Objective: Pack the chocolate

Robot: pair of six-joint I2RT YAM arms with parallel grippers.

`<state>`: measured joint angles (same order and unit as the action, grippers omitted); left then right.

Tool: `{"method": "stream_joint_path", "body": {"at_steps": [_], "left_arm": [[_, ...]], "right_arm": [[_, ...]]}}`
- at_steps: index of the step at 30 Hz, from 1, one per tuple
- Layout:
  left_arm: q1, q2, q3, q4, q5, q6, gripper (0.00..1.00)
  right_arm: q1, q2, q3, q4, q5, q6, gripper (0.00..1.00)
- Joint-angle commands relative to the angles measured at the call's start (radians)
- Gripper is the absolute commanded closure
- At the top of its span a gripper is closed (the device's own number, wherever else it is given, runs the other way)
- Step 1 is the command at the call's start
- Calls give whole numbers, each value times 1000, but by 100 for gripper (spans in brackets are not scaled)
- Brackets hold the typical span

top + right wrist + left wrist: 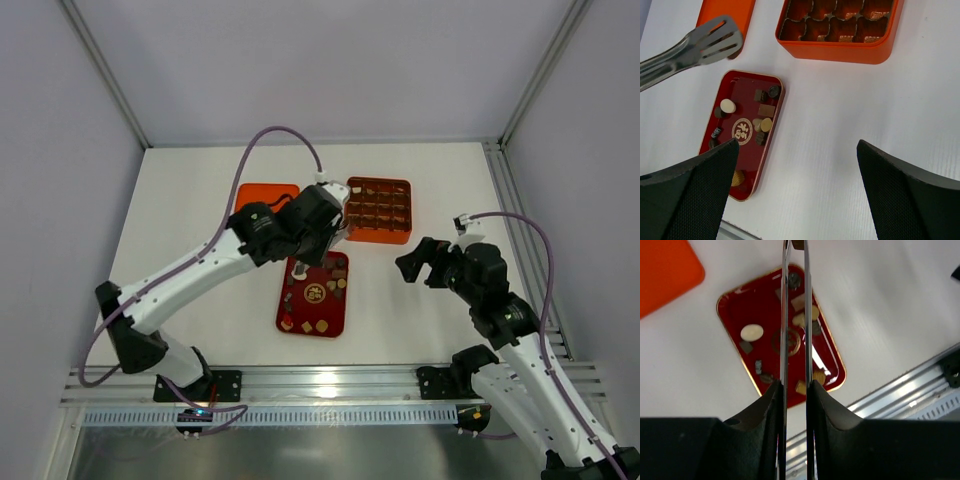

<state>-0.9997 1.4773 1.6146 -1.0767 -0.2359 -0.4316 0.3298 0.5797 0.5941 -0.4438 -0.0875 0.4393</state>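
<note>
Several small chocolates, dark brown, tan and cream, lie on the dark red tray; they also show in the left wrist view and the right wrist view. My left gripper is shut on metal tongs, held above the tray's far end and pointing toward the orange cell box. A small brown piece shows between the tong tips. My right gripper is open and empty, over bare table right of the tray.
An orange lid lies left of the cell box, partly under my left arm. Some cells of the box hold chocolates. An aluminium rail runs along the near table edge. Frame posts and pale walls enclose the table.
</note>
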Motion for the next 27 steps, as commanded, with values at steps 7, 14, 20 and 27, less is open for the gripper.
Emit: {"method": "stream_joint_path", "body": {"at_steps": [7, 14, 20, 27], "left_arm": [[30, 478, 471, 236, -118, 93, 85], [72, 730, 723, 236, -161, 117, 82], [95, 765, 709, 268, -148, 117, 81], [99, 782, 679, 311, -102, 132, 78]], "right_arm": [[-2, -52, 121, -96, 38, -22, 0], [-2, -98, 179, -179, 57, -36, 0], [-3, -130, 188, -216, 74, -48, 0], [-2, -124, 177, -208, 63, -48, 0]]}}
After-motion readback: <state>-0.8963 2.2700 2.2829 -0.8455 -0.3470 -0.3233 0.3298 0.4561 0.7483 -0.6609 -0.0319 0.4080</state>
